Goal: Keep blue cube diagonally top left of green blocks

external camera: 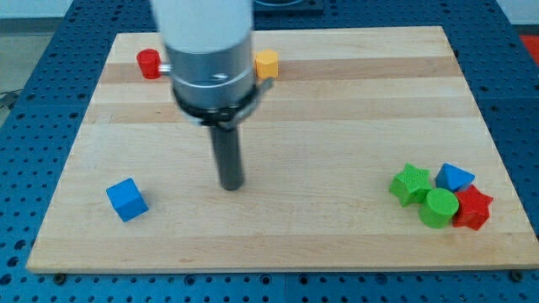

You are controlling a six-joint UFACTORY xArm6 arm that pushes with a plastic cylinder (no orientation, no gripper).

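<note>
The blue cube point(126, 199) lies near the board's bottom left. The green star block point(411, 183) and the green round block point(439, 207) sit close together at the bottom right. My tip point(232, 186) rests on the board in the lower middle, to the right of the blue cube with a clear gap, and far to the left of the green blocks. It touches no block.
A blue triangular block point(456, 178) and a red star block point(473, 208) crowd against the green blocks. A red block point(150, 63) and an orange block point(267, 63) lie near the top edge, partly behind the arm's body point(210, 50). The wooden board point(337, 126) has blue table around it.
</note>
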